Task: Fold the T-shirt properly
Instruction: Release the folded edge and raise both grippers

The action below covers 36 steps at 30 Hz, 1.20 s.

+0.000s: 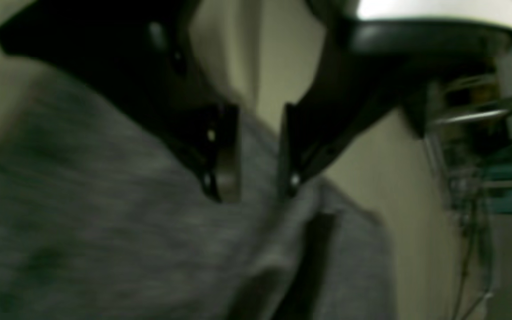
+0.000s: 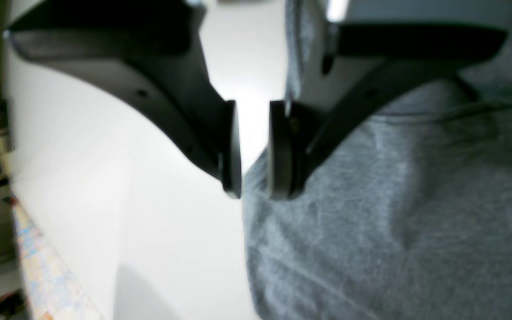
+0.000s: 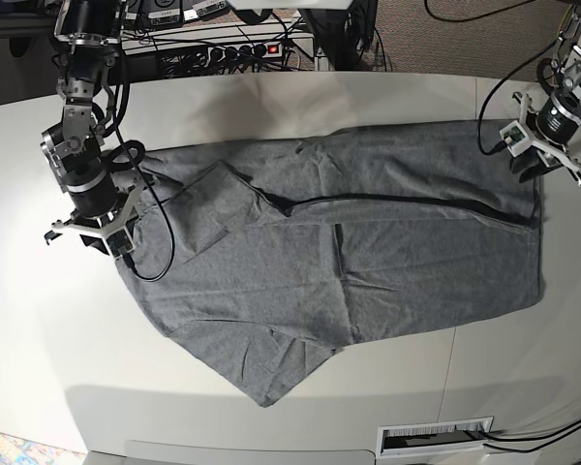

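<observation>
Your T-shirt [image 3: 368, 252] lies spread across the white table [image 3: 271, 97], folded lengthwise, 1 corner trailing toward the near edge. A power strip [image 3: 237, 48] and cables sit behind the table. The left gripper [image 1: 251, 151] and right gripper [image 2: 254, 151] each hover at a cloth edge, jaws slightly apart, gripping nothing. Both wrist views are blurred.

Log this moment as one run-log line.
task: fold T-shirt | shirt: folded over lengthwise on table, crooked | left pincer: open, at shirt edge | right pincer: open, at shirt edge
</observation>
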Tool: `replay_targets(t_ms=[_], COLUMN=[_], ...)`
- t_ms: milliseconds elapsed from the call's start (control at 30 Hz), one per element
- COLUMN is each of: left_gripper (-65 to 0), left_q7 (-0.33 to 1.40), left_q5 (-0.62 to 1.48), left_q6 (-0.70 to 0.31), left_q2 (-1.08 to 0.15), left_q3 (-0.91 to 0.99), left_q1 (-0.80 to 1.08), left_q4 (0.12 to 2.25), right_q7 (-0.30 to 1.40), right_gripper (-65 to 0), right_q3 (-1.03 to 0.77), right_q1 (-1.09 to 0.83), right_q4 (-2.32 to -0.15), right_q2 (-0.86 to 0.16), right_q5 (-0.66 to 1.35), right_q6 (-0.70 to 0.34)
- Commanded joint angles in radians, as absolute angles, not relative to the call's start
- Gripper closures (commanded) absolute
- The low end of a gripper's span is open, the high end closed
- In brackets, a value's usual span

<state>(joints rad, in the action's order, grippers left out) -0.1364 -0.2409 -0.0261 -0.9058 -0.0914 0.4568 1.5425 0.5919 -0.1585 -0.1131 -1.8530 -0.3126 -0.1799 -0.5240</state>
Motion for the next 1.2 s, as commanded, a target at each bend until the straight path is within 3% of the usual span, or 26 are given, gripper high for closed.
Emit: replay_targets(t_ms=[0, 33, 100, 267, 467, 667, 967, 1167], left_gripper=[-8.5, -4.3, 0.0, 0.0, 0.0, 0.0, 0.0, 0.0], left_q7=[-0.159, -0.159, -0.160, -0.136, -0.075, -0.067, -0.067, -0.068], left_q5=[-0.220, -0.204, -0.201, -0.201, -0.200, -0.188, -0.148, -0.117], left_q6=[-0.035, -0.068, -0.117, -0.209, -0.420, -0.575, -0.678, -0.698], left_q2=[-0.928, -0.928, -0.928, -0.930, -0.939, -0.951, -0.981, -1.023], left_q3=[-0.081, -0.081, -0.081, -0.081, -0.081, -0.081, -0.081, -0.081], left_q1=[0.451, 0.451, 0.447, 0.398, 0.314, 0.305, 0.305, 0.344], left_q4=[1.565, 1.573, 1.586, 1.589, 1.588, 1.588, 1.588, 1.588], right_q7=[0.599, 0.628, 0.672, 0.670, 0.698, 0.780, 0.925, 0.996], right_gripper=[-7.7, -2.5, 0.0, 0.0, 0.0, 0.0, 0.0, 0.0], right_q3=[-0.163, -0.161, -0.147, -0.086, 0.005, 0.070, 0.093, 0.093], right_q1=[-0.097, -0.097, -0.098, -0.099, -0.065, -0.050, -0.051, -0.056], right_q4=[-1.870, -1.870, -1.870, -1.818, -1.657, -1.645, -1.645, -1.648], right_q2=[-0.324, -0.324, -0.325, -0.330, -0.330, -0.369, -0.497, -0.521], right_q5=[-0.149, -0.124, -0.105, -0.106, -0.212, -0.202, -0.034, -0.006], right_q6=[-0.516, -0.517, -0.520, -0.519, -0.520, -0.528, -0.528, -0.540])
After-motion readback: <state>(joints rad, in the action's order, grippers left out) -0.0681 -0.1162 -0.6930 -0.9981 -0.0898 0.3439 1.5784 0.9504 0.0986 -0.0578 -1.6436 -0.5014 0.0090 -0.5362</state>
